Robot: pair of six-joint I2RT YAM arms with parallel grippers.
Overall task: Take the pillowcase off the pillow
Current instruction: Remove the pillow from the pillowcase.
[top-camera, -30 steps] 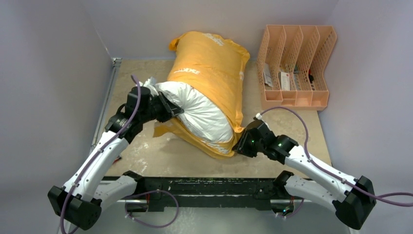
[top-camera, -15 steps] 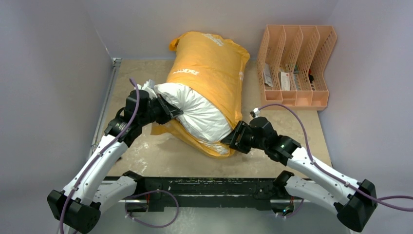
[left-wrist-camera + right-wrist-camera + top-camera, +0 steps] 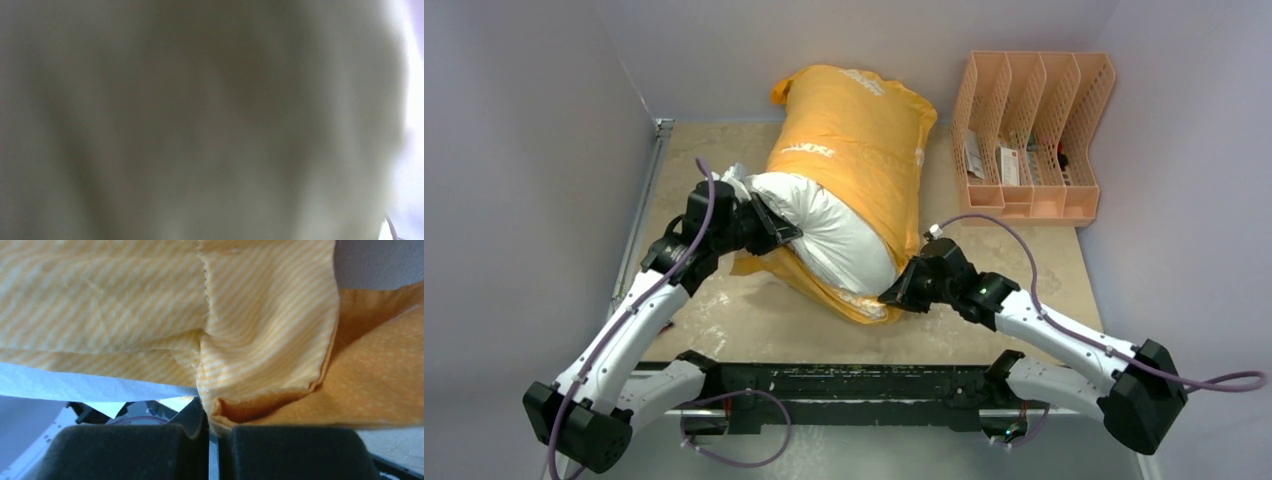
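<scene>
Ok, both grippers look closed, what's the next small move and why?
Probably move the right gripper toward the far side, peeling the pillowcase along the pillow. It is shut on the orange hem at the near corner, the left gripper is shut on the bare white end, and the far half sits inside the case.

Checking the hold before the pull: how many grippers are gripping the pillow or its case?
2. The left gripper is shut on the exposed white pillow at its left end. The right gripper pinches the near hem of the orange pillowcase.
</scene>
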